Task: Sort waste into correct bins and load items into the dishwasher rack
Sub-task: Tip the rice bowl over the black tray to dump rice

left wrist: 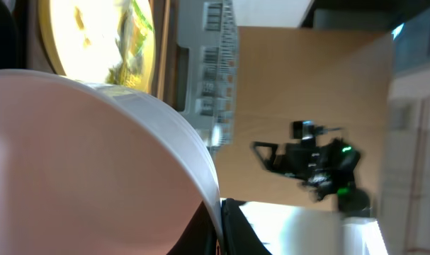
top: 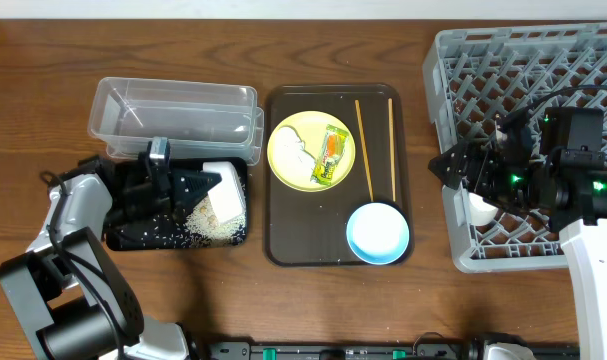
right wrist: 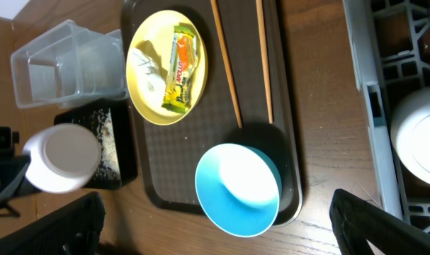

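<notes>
1. Clock directions are read on the overhead view, with 12 at the top edge.
2. The left tool (top: 198, 186) is clamped on the white bowl (top: 221, 190). The bowl is held tipped on its side over the black tray (top: 133, 235), at the 9 o'clock side of the desk (top: 43, 90).
3. Loose rice grains (top: 198, 228) are scattered on the black tray, mostly toward 6 o'clock of the bowl.
4. The clear tub (top: 173, 110) stands directly at 12 o'clock of the black tray; whether the two touch cannot be told.
5. The brown serving tray (top: 293, 225) lies at the centre of the desk. The yellow plate (top: 305, 128) sits in its 11 o'clock corner.
6. The white tissue (top: 291, 155) and the snack wrapper (top: 330, 157) lie on the plate, the wrapper at 3 o'clock of the tissue.
7. The two chopsticks (top: 364, 150) lie lengthwise on the serving tray at 3 o'clock of the plate, apart from each other.
8. The light blue bowl (top: 378, 232) stands upright in the tray's 5 o'clock corner.
9. The right tool (right wrist: 215, 205) has its fingers spread wide apart with nothing between them. It is held over the 9 o'clock wall of the dishwasher rack (top: 463, 70).
10. A white round dish (right wrist: 416, 138) lies in the rack.
</notes>
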